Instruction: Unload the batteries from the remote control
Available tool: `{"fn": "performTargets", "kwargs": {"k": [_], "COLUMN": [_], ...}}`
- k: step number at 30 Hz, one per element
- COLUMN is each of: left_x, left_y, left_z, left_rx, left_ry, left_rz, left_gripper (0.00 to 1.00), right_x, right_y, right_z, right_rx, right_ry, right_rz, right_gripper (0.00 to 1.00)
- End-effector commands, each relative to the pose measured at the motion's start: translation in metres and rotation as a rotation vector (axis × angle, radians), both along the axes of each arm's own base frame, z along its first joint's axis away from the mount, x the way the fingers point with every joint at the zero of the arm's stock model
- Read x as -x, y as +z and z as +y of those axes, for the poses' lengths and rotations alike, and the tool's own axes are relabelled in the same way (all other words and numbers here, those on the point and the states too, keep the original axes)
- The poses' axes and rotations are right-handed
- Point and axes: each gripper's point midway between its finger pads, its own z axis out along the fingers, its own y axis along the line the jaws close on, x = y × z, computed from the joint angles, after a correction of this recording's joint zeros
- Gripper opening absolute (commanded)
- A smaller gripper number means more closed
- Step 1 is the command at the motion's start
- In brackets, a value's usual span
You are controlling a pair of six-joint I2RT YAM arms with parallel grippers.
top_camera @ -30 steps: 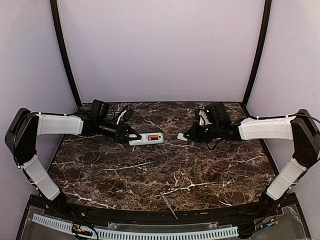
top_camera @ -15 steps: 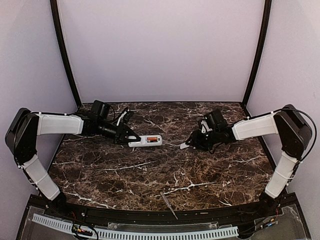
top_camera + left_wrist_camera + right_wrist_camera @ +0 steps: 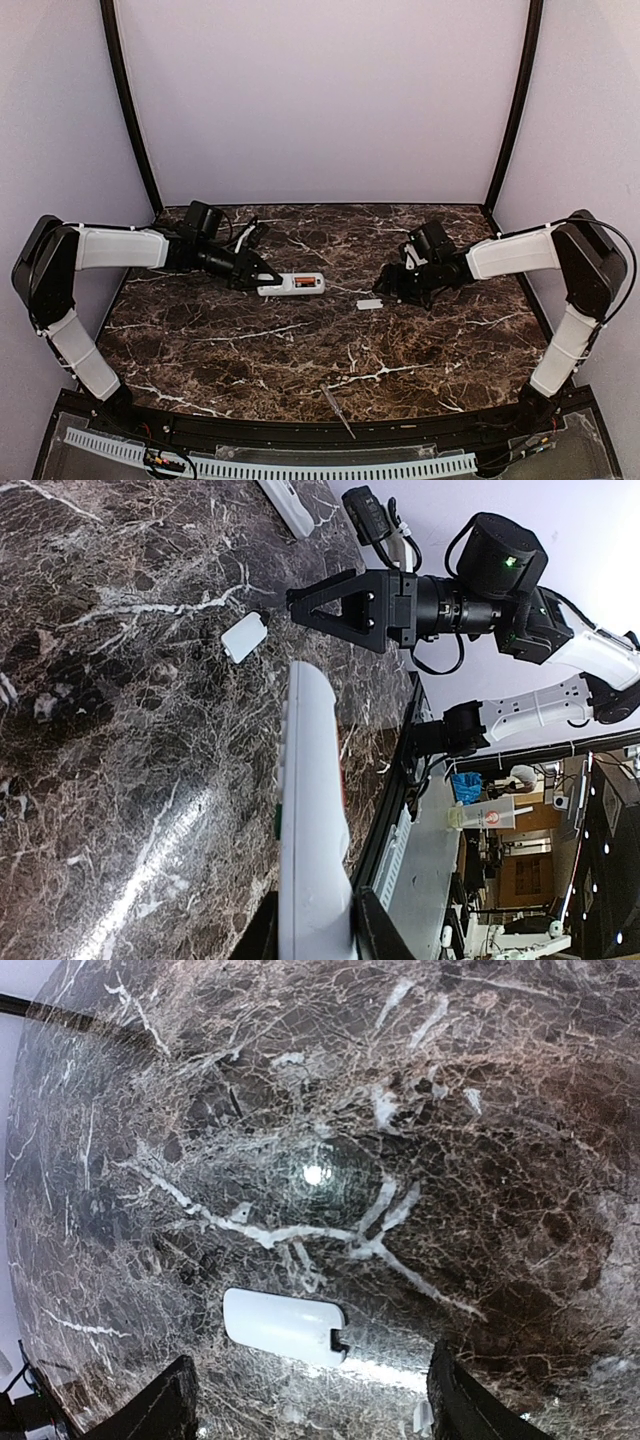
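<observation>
Even bright light, glare on marble (image 3: 314, 1174)

- The dark brown, white-veined marble table (image 3: 300, 350) is polished and glossy; a bright lamp glare shows on it in the right wrist view.
- The long white plastic remote control (image 3: 283, 287) is smooth with a soft sheen.
- The small orange cylinder batteries (image 3: 304, 281) are too small to judge their finish.
- The small flat white plastic battery cover (image 3: 283, 1326) is smooth and slightly shiny.
- The thin grey metal rod (image 3: 337, 410) at the near edge looks dull.
- The right gripper (image 3: 310, 1390) has matt black plastic fingers (image 3: 160, 1410).
</observation>
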Motion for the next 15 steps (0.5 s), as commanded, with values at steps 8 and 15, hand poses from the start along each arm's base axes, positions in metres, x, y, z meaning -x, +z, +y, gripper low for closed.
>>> {"fn": "performTargets", "kwargs": {"k": [8, 15], "left_x": [0.014, 0.030], "left_y": [-0.022, -0.047], "left_z": [-0.014, -0.026], "left_rx": [-0.062, -0.142], "left_ry": [-0.084, -0.155], "left_rz": [0.074, 0.118], "left_gripper": [0.00, 0.01], "right_x": [-0.003, 0.001], "right_y": [0.017, 0.003], "right_z": [0.002, 0.005], "right_rx": [-0.005, 0.007], "right_ry": [0.038, 0.053], "right_rz": [-0.060, -0.032], "right_gripper": [0.83, 0.85]}}
